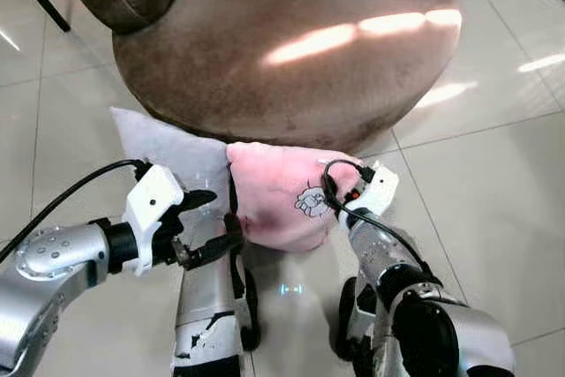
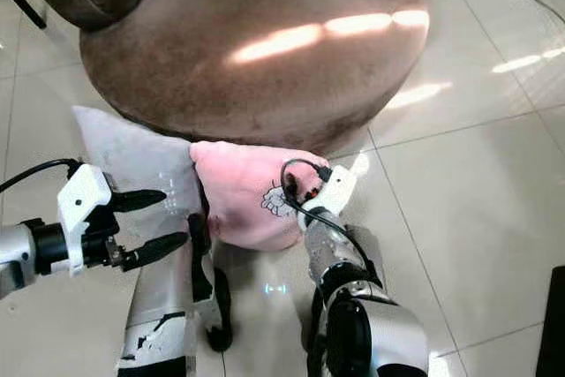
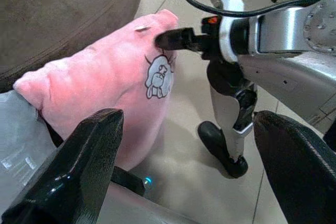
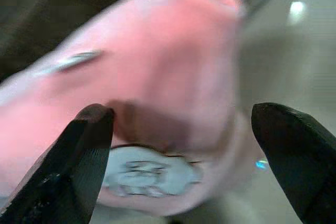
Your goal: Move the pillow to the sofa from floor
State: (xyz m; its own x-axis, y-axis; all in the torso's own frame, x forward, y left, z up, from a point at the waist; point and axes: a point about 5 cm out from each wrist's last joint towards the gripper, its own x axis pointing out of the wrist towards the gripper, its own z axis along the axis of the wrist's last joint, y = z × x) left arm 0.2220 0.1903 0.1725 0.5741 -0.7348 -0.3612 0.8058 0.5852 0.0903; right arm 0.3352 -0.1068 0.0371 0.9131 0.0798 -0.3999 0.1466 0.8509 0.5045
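Left eye view shows the pink pillow [image 1: 282, 196] propped off the tiled floor [image 1: 477, 183] against the front of the brown sofa [image 1: 291, 50], with a grey pillow [image 1: 168, 152] just beside it on the robot's left. The right end effector [image 1: 340, 193] is at the pillow's right edge, near the small printed figure, its fingers spread wide with the pink fabric between them. The left end effector [image 1: 207, 225] hovers at the pillow's left side, fingers also wide apart and gripping nothing.
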